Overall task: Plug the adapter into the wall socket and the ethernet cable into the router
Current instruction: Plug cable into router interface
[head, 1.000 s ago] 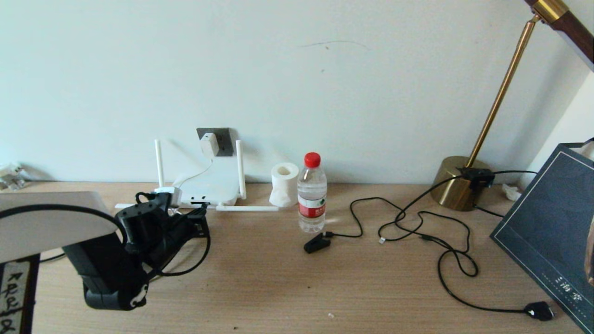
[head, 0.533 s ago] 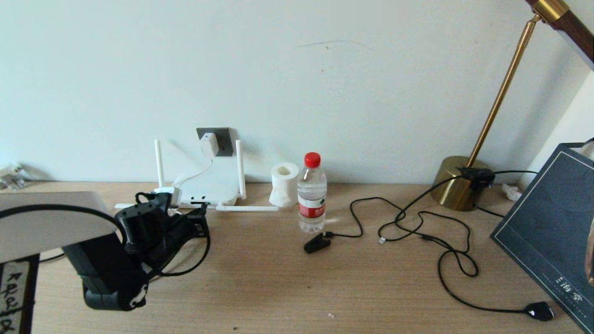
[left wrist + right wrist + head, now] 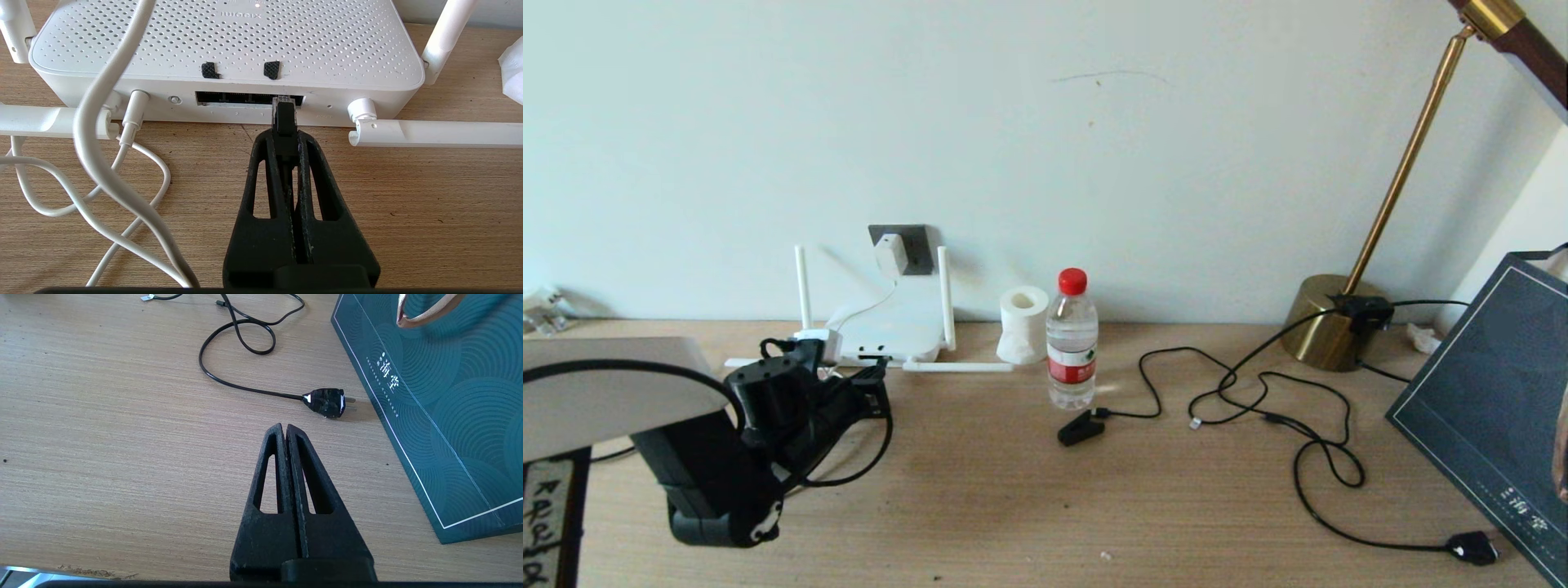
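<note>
The white adapter (image 3: 891, 255) sits in the dark grey wall socket (image 3: 918, 245), and its thin white cord hangs down to the router (image 3: 890, 331). My left gripper (image 3: 876, 377) (image 3: 284, 136) is at the router's front edge, shut on the ethernet cable (image 3: 879, 453). The cable's clear-tipped connector (image 3: 284, 107) touches the right end of the dark port slot (image 3: 233, 98) of the router (image 3: 229, 36); how deep it sits I cannot tell. My right gripper (image 3: 285, 427) hangs shut and empty over bare table, out of the head view.
A water bottle (image 3: 1072, 343), a tissue roll (image 3: 1023, 324) and a black clip plug (image 3: 1080, 427) stand right of the router. Thin black cords (image 3: 1258, 400) trail to a brass lamp base (image 3: 1327, 322). A dark bag (image 3: 1486, 400) and a black plug (image 3: 325, 402) lie near my right gripper.
</note>
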{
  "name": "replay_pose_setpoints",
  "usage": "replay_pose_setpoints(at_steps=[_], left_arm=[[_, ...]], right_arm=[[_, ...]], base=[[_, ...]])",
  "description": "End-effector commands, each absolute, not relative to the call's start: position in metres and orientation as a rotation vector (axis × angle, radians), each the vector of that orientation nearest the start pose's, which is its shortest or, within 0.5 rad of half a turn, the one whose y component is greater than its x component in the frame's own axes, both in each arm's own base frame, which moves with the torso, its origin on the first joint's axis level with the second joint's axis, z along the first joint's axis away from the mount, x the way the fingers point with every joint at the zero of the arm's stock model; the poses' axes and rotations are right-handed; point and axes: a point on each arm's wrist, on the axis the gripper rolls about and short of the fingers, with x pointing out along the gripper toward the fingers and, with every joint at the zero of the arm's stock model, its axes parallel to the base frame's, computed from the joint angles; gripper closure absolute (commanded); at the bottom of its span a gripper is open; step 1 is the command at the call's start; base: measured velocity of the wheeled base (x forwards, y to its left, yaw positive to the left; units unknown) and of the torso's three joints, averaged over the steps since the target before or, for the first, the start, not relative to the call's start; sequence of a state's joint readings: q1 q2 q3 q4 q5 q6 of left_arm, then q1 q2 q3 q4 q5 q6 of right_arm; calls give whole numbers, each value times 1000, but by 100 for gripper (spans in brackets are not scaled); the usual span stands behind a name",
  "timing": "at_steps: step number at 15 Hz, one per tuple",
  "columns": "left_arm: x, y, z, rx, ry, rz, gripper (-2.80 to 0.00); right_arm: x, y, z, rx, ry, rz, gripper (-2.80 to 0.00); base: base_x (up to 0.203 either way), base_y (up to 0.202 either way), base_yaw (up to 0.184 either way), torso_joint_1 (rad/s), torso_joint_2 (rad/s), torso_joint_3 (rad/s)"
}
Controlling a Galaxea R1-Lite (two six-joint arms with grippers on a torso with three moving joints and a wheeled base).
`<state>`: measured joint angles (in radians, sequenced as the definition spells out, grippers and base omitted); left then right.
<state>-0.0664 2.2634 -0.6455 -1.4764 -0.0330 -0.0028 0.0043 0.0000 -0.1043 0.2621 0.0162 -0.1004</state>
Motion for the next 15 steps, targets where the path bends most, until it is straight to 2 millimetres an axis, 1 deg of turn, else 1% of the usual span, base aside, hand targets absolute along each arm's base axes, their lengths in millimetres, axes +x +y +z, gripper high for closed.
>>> replay_pose_setpoints(at_steps=[1,15], left_arm=[[359,-24,42,0,127,-98,0],[358,-24,43,1,126,-96,0]], right_arm=[[-33,0,77,-100,160,30,0],[-33,0,77,-100,160,28,0]], base=[[0,0,0,0,0,0],[0,0,0,0,0,0]])
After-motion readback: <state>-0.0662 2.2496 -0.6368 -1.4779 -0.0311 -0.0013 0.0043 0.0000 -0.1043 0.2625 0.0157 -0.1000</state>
